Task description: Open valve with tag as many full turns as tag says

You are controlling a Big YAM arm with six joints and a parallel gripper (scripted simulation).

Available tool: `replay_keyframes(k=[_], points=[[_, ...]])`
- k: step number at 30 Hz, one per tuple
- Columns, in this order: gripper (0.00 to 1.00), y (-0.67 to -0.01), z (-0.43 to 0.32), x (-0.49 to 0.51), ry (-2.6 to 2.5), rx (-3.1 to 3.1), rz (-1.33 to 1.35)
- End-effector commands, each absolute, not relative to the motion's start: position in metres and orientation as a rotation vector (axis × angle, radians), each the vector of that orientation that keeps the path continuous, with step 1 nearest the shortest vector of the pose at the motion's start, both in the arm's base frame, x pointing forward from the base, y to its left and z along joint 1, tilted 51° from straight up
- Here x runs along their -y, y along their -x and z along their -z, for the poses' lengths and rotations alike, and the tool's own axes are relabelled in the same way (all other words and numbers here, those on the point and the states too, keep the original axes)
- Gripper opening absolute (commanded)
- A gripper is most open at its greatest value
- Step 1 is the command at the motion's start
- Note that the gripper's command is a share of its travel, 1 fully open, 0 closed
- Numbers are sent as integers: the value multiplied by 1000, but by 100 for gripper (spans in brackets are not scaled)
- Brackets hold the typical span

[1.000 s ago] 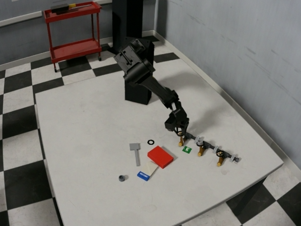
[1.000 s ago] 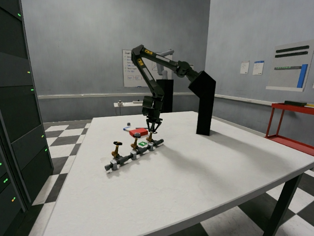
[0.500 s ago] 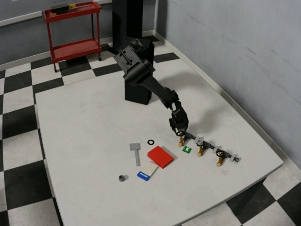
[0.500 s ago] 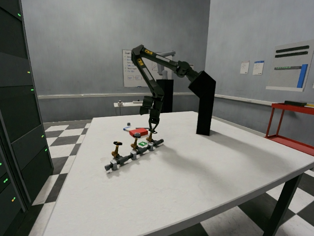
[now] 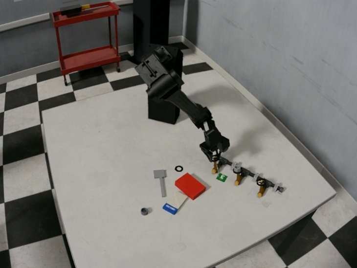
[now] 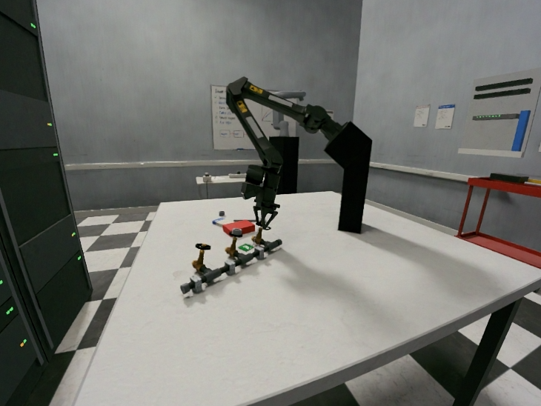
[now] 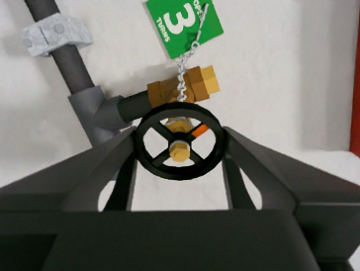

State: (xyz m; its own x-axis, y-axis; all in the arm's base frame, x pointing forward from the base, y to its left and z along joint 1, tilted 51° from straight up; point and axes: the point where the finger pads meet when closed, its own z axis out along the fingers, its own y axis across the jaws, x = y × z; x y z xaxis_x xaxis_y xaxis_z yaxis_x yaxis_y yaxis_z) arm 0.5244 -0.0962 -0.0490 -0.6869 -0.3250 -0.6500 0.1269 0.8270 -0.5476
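Observation:
A grey pipe [image 5: 251, 173] [image 6: 218, 273] [image 7: 74, 64] lies on the white table [image 5: 100, 138] and carries three brass valves. A green tag [image 5: 221, 177] [image 6: 245, 247] [image 7: 184, 27] reading "3 turns" hangs by a chain from the end valve nearest the arm. My gripper [image 5: 214, 157] [image 6: 261, 227] [image 7: 179, 135] points down on that valve and is shut on its black handwheel [image 7: 179, 172], one finger on each side of the rim. An orange mark [image 7: 200, 131] shows on a spoke of the wheel. The middle valve has a black handwheel with a grey part on top. The far valve has a black handwheel [image 5: 261, 179] [image 6: 201, 247].
A red block [image 5: 189, 185] [image 6: 238, 227], a black ring [image 5: 178, 166], a grey T-shaped tool [image 5: 161, 178], a blue-and-white card [image 5: 174, 201] and a small grey cylinder [image 5: 145, 211] lie left of the pipe. The arm's black pedestal [image 5: 163, 111] [image 6: 353, 192] stands behind.

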Motion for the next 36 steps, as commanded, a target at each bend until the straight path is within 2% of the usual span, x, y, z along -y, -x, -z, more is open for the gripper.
replay_keyframes(k=[1, 32, 33, 36], points=[[0, -525, 45, 98, 355, -2204, 831], [0, -525, 45, 98, 355, -2204, 831], [100, -525, 45, 98, 355, -2204, 831], [100, -524, 46, 98, 356, -2207, 833]])
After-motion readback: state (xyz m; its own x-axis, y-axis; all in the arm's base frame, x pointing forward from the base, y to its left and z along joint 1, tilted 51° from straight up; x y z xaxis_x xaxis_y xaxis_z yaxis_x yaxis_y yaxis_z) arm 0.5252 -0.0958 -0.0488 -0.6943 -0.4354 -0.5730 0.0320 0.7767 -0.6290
